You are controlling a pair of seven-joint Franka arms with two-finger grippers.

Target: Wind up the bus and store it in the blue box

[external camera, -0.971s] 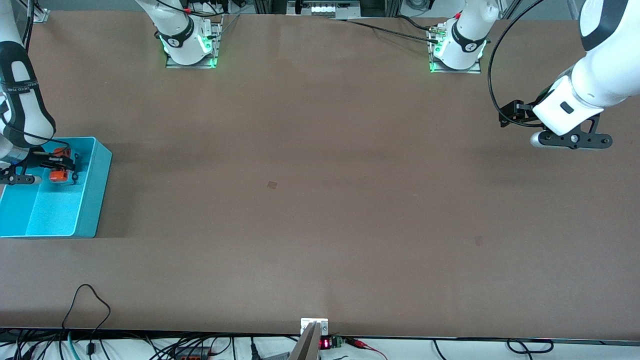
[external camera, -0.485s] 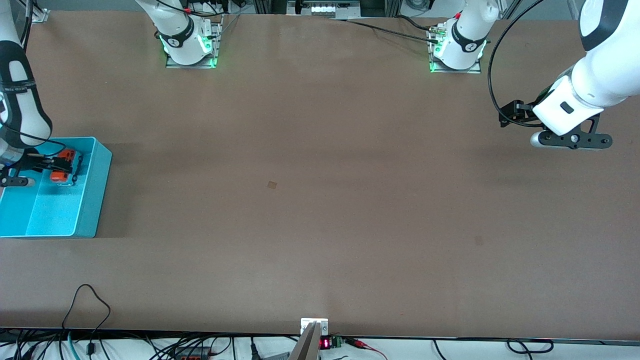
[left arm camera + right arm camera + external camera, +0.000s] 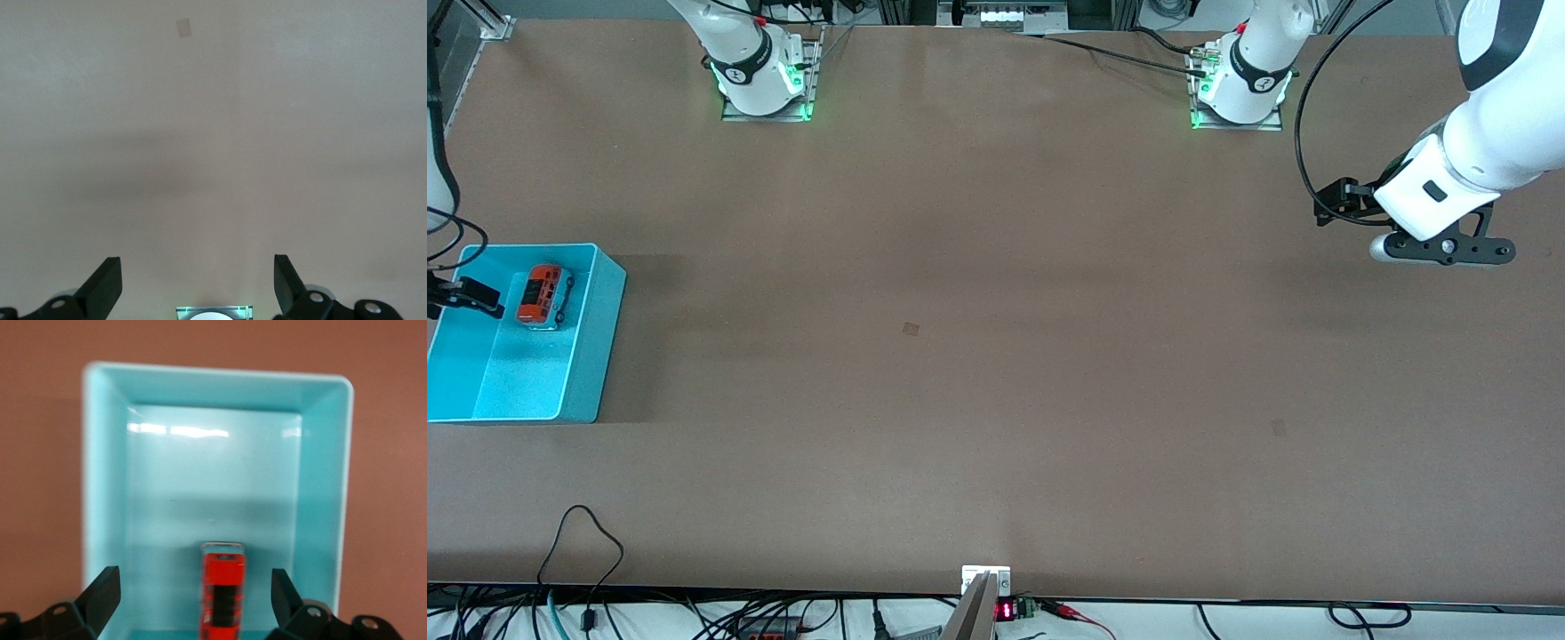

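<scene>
The small orange bus [image 3: 543, 296] with dark roof windows lies flat on the floor of the blue box [image 3: 596, 356], in the part of the box farther from the front camera. The box stands at the right arm's end of the table. My right gripper [image 3: 467, 298] hangs open above the box's outer edge, holding nothing. In the right wrist view the bus [image 3: 225, 597] lies below and between the spread fingers of that gripper [image 3: 193, 585], inside the box [image 3: 217, 377]. My left gripper [image 3: 1440, 247] waits open over bare table at the left arm's end, also empty [image 3: 198, 270].
A small tan patch [image 3: 911, 328] marks the brown tabletop near the middle. The two arm bases [image 3: 763, 84] [image 3: 1240, 93] stand along the table edge farthest from the front camera. Cables [image 3: 583, 542] trail over the edge nearest it.
The right gripper has opened, let go of the bus and drawn back up and outward from the box. The bus now rests on the box floor. The left arm has not moved.
</scene>
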